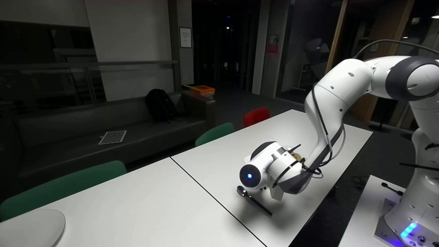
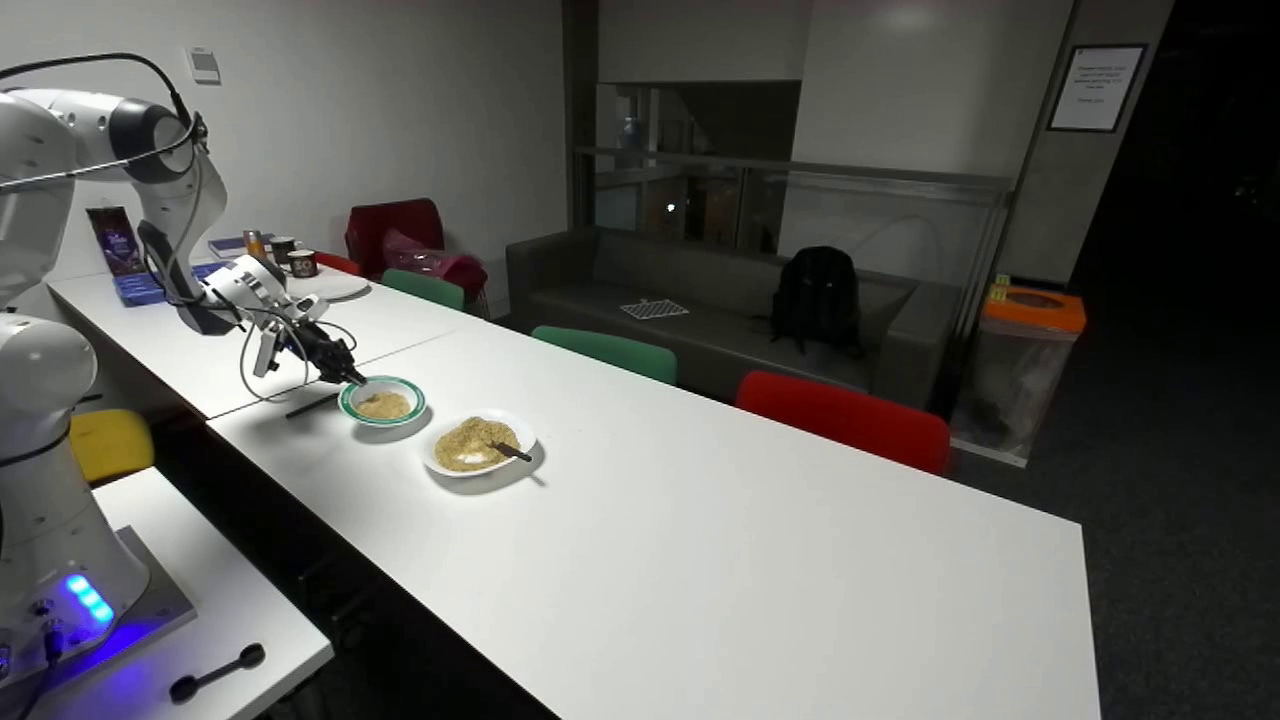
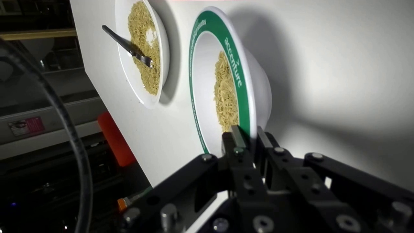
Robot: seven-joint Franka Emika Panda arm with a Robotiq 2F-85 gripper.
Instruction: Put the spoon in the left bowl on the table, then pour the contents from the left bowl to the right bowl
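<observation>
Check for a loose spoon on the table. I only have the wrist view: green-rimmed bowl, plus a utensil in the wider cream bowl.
Observer: There is one. A dark spoon lies on the table beside the green-rimmed bowl; the exterior views show it.
Operator: Base light color?
Observer: The base lights glow blue in both exterior views.
Operator: Any mugs on the tabletop?
Observer: Yes, two dark mugs stand toward the table's far end in an exterior view.
</observation>
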